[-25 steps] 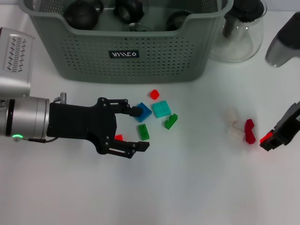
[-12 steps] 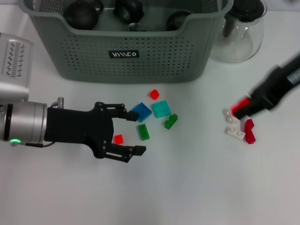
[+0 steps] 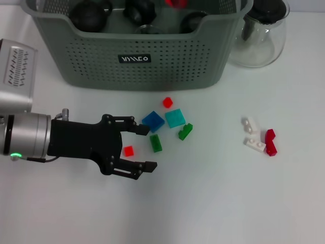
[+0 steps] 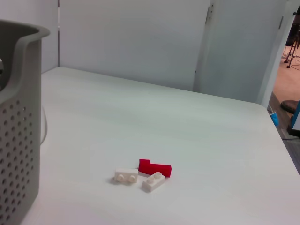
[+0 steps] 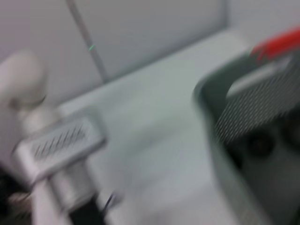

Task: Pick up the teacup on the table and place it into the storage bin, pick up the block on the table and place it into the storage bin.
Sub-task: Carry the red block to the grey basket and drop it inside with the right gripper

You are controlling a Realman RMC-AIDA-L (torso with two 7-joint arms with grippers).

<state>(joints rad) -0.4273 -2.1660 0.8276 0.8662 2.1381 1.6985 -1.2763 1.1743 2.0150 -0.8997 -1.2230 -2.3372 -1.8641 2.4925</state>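
Observation:
The grey-green storage bin [image 3: 137, 56] stands at the back, also seen as a wall [image 4: 18, 122] and a rim [image 5: 243, 117]. Dark round vessels [image 3: 89, 14] lie inside it; no teacup shows on the table. A red block [image 3: 175, 2] shows at the top edge over the bin, and as a red smear [image 5: 276, 42] above the rim. My left gripper [image 3: 146, 147] is open low over the table, with a small red block [image 3: 128, 150] between its fingers, untouched. Blue [image 3: 153, 121], teal [image 3: 174, 118] and green [image 3: 155, 143] blocks lie just beyond. My right gripper itself does not show.
A clear glass pitcher [image 3: 259, 35] with a black lid stands right of the bin. Two white blocks [image 3: 255, 144] and a dark red one [image 3: 270, 142] lie at the right, also seen as two white blocks [image 4: 126, 176] and a red one [image 4: 155, 168]. Another green block [image 3: 185, 131] and a red one [image 3: 167, 102] lie near the bin.
The right arm has swung up from the right-hand blocks and out of the head view; the red block it carried is now over the bin. My left gripper has drawn back slightly.

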